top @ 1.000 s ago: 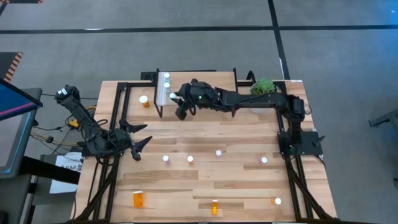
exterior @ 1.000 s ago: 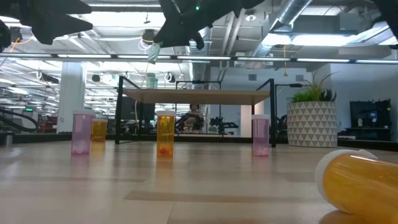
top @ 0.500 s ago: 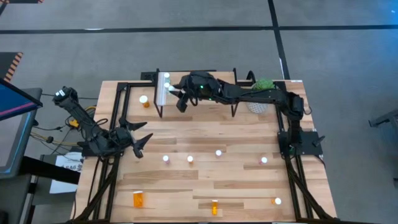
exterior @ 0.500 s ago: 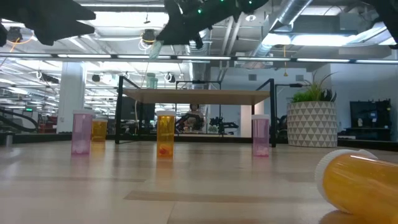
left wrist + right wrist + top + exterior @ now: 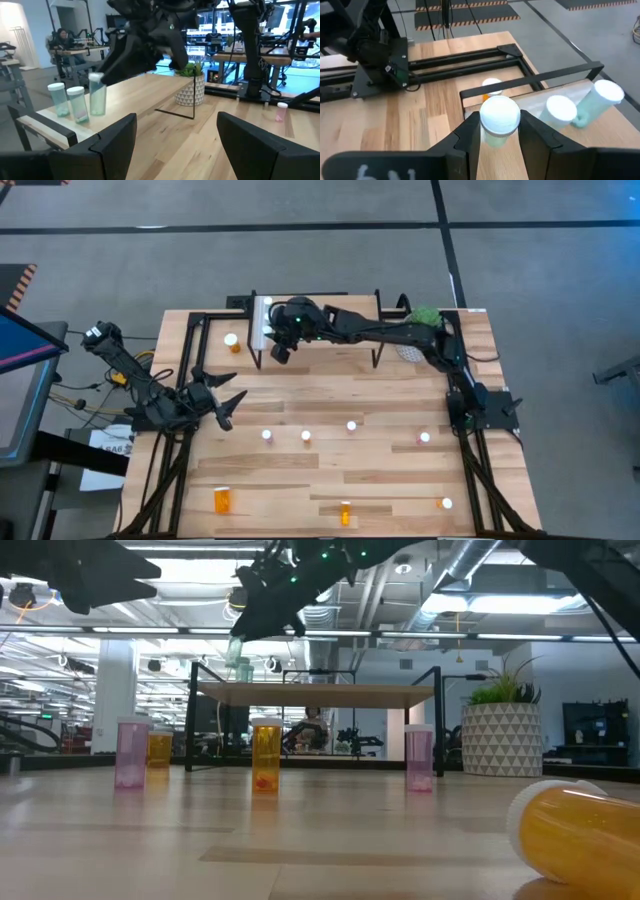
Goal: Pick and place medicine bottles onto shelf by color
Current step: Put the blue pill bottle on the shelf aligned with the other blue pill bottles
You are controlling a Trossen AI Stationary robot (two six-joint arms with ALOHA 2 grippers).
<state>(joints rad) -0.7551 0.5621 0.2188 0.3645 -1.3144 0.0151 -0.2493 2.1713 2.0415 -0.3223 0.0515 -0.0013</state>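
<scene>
My right gripper point(image 5: 277, 338) reaches over the left end of the shelf point(image 5: 330, 330), shut on a pale green, white-capped medicine bottle point(image 5: 98, 97). Two more pale green bottles point(image 5: 57, 99) point(image 5: 77, 104) stand on their bases on the shelf's plank beside it. Other pink and orange bottles stand on the table, such as a pink one point(image 5: 132, 752) and an orange one point(image 5: 266, 755). My left gripper point(image 5: 218, 405) waits open at the table's left side, clear of everything. My right gripper pinches the pale green bottle's top between its two fingers point(image 5: 470, 135), which flank the white cap point(image 5: 499, 114) and the body just below it. The fingers come slanting down from the table's right. The bottle hangs upright; whether its base touches the plank cannot be told.
An orange bottle point(image 5: 232, 340) stands left of the shelf. A potted plant point(image 5: 424, 320) sits at the far right. Several bottles are spread mid-table point(image 5: 306, 435) and along the near edge; two orange bottles lie on their sides.
My right gripper has carried the pale green bottle a short way, still over the shelf's left end beside the two standing green bottles. The bottle has stayed upright in the hold.
</scene>
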